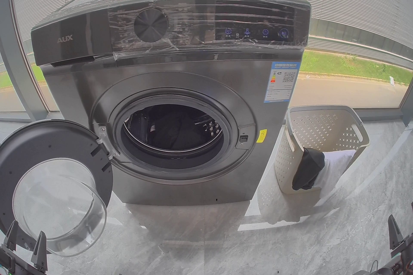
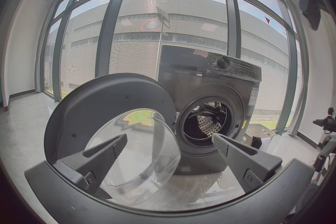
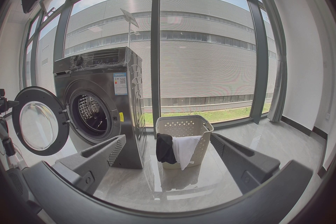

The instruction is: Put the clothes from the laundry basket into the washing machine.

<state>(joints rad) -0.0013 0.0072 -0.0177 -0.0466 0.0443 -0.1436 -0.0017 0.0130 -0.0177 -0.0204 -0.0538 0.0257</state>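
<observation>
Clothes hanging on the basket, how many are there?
2. A black garment and a white garment right beside it, both draped over the rim of the laundry basket on the side nearest the robot. More may lie hidden inside the basket.

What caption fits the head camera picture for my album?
Open washing machine beside a laundry basket draped with a black garment and white cloth.
</observation>
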